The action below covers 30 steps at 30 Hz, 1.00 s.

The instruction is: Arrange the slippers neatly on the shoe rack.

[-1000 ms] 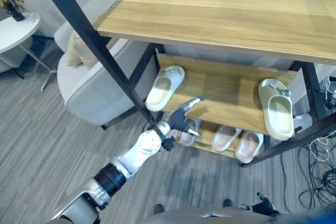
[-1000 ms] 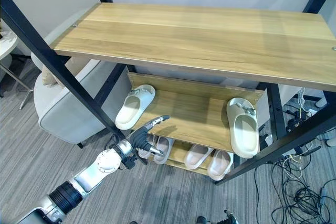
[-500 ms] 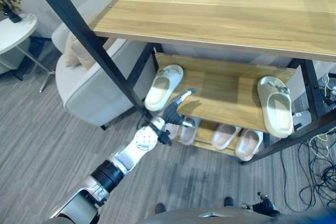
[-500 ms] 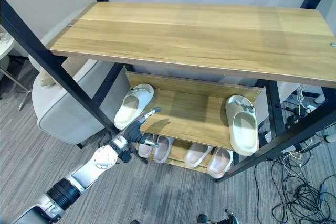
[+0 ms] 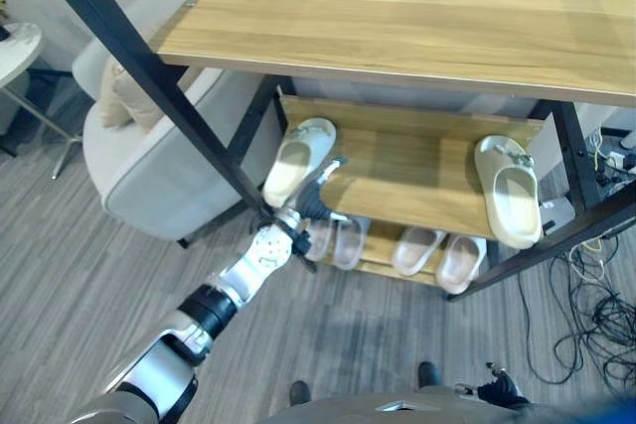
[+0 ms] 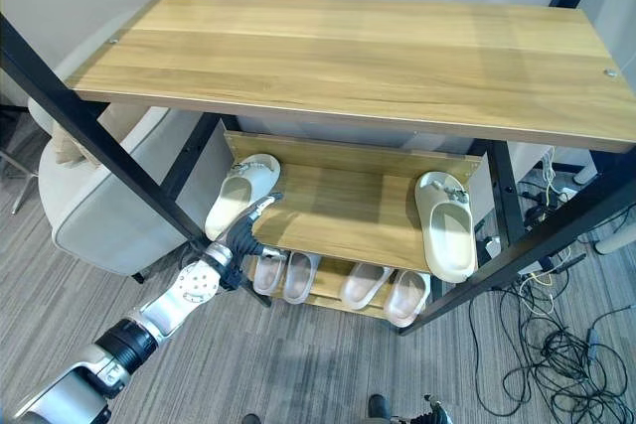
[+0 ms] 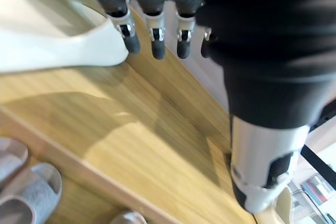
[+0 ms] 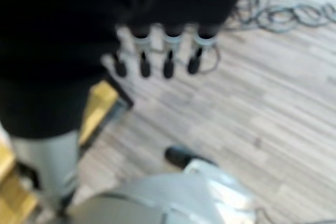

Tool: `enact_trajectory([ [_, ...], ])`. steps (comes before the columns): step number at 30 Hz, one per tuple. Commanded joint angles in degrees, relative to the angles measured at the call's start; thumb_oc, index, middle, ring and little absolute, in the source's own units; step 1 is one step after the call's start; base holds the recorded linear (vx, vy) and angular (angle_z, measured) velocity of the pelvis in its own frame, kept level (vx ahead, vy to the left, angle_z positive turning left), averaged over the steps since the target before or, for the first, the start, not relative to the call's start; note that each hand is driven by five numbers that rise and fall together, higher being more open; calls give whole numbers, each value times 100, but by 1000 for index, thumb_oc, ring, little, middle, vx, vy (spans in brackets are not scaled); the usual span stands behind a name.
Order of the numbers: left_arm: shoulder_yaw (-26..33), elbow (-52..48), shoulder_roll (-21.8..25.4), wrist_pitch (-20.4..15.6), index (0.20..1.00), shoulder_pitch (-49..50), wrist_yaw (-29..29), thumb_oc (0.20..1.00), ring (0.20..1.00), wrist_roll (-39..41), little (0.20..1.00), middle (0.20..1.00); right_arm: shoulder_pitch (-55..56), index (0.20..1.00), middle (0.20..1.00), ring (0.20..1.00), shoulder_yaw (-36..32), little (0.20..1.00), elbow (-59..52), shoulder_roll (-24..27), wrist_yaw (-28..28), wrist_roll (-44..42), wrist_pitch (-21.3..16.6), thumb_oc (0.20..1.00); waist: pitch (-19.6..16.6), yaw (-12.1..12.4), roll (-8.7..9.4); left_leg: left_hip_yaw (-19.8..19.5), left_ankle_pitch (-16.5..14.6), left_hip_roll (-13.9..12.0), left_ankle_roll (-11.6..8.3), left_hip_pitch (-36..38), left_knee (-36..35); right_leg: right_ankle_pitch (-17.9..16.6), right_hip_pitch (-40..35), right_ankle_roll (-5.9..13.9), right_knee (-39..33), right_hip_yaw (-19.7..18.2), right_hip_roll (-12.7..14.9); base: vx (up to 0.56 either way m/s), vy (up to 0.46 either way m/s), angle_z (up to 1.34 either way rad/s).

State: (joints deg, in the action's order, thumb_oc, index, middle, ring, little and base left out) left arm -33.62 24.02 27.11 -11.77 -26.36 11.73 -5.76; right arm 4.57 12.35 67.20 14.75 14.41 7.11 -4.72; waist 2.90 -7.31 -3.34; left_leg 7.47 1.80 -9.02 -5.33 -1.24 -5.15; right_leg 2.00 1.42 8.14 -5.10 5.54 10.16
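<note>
The left hand [image 5: 310, 204] reaches in at the front left corner of the shoe rack's [image 5: 397, 27] middle shelf [image 5: 417, 181], its fingers [image 7: 129, 38] fairly straight and loosely spread, with nothing held between them and the thumb. In the left wrist view the dark fingertips sit near the toe end of the left cream slipper [image 5: 296, 159]; whether they actually touch it I cannot tell. The hand seems to be set there so that flat fingers can nudge or slide the slipper along the wood rather than lift it, which would suit a tidying move.

The right hand [image 8: 157, 56] hangs over the grey floor [image 8: 273, 108], well apart from the rack, fingers relaxed and empty; it looks idle.

That left cream slipper lies sole-down at the far left of the middle shelf, toe pointing toward the back. Its match, the right cream slipper [image 5: 509, 189], lies at the far right end of the same shelf, so the pair is split with bare wood between them. Both are thick, smooth, one-piece slides with a wide strap and a small charm on top. They would likely slide easily on the board.

On the bottom shelf [image 5: 383, 263], four paler slippers [image 5: 417, 250] lie side by side in two pairs.
</note>
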Motion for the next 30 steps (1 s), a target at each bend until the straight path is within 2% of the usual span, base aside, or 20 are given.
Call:
enact_trajectory([
  [1, 480, 571, -123, -116, 1000, -1026, 436, 1000, 1000, 48, 1000, 1000, 58, 1000, 1000, 1000, 257, 1000, -36, 206, 98, 111, 14, 1000, 155, -55, -34, -291, 38, 83, -174, -500, 15, -350, 404, 249, 10, 73, -46, -47, -7, -2],
  [6, 452, 707, -107, -121, 1000, -1360, 619, 1000, 1000, 58, 1000, 1000, -15, 1000, 1000, 1000, 358, 1000, -59, 202, 146, 122, 14, 1000, 147, -77, 0, -279, 119, 51, -187, -753, 15, -433, 677, 232, 10, 43, -49, -18, -2, -4],
  [9, 466, 611, -79, -157, 1000, -1329, 634, 1000, 1000, -150, 1000, 1000, -186, 1000, 1000, 1000, 425, 1000, -82, 225, 223, 101, -63, 1000, 129, -5, 8, -301, 139, 39, -186, -830, 15, -436, 747, 217, 10, 34, -49, 6, -7, -8],
  [13, 374, 669, -88, -116, 1000, -1532, 702, 1000, 1000, -343, 1000, 1000, -247, 1000, 1000, 1000, 500, 1000, -25, 200, 220, 126, -59, 1000, 92, -30, 16, -289, 148, 18, -198, -844, 15, -438, 788, 216, 10, 13, -57, 24, -6, -9],
  [25, 429, 712, -45, -198, 1000, -1559, 693, 1000, 1000, 45, 1000, 1000, -339, 1000, 1000, 1000, 632, 1000, 88, 166, 231, 171, -3, 1000, 43, 0, -33, -274, 137, 1, -212, -806, 15, -399, 747, 206, 10, 41, -75, 2, 0, -1],
  [30, 427, 651, 25, -185, 1000, -1579, 700, 1000, 1000, -38, 1000, 1000, -335, 1000, 1000, 1000, 637, 1000, 129, 146, 228, 176, 14, 1000, 46, 11, -34, -266, 112, 6, -209, -734, 15, -382, 673, 208, 10, 56, -69, 4, 1, 1],
])
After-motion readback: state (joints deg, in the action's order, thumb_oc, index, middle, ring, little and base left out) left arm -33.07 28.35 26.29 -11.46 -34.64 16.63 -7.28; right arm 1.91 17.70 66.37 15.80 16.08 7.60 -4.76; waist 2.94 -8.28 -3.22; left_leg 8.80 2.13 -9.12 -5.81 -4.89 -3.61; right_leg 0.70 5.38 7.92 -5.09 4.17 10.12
